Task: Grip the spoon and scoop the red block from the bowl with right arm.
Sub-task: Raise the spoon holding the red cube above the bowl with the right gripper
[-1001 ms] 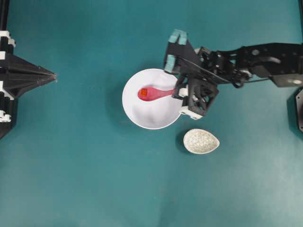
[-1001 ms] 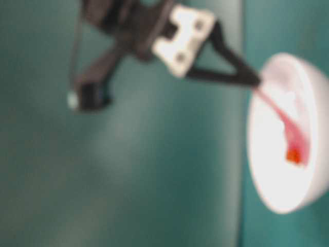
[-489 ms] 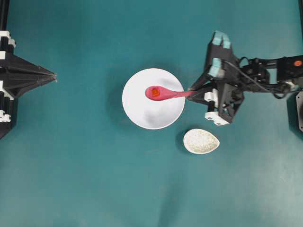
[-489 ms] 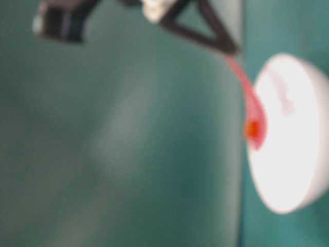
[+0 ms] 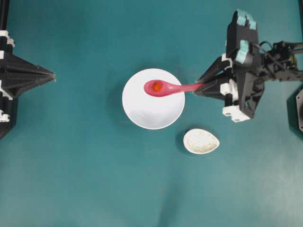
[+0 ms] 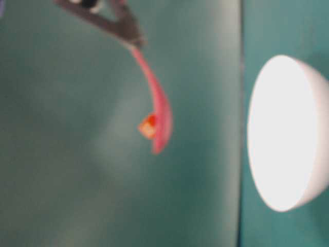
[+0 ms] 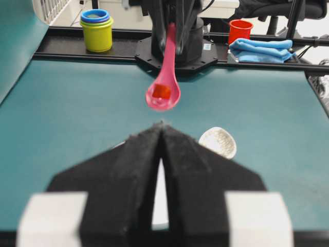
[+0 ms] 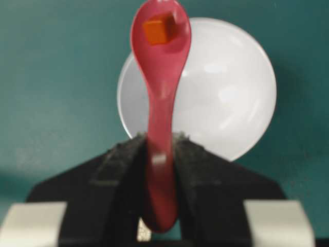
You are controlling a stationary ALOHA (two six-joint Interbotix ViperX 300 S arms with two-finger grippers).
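Observation:
My right gripper (image 5: 201, 87) is shut on the handle of the pink-red spoon (image 5: 165, 88) and holds it level over the white bowl (image 5: 151, 113). The red block (image 5: 155, 86) sits in the spoon's scoop. In the table-level view the spoon (image 6: 159, 110) and block (image 6: 148, 126) hang well above the bowl (image 6: 288, 134). The right wrist view shows the jaws (image 8: 159, 141) clamped on the spoon (image 8: 160, 77), the block (image 8: 157, 30) in the scoop and the bowl (image 8: 226, 92) below. My left gripper (image 5: 53, 75) is shut and empty at the left edge.
A small speckled egg-shaped dish (image 5: 201, 141) lies just right of and below the bowl. In the left wrist view, stacked cups (image 7: 96, 23), a red cup (image 7: 240, 31) and a blue cloth (image 7: 262, 50) sit beyond the table's far edge.
My right gripper has drawn back to the right and risen, lifting the spoon with the red block out of the bowl. The left arm has not moved.

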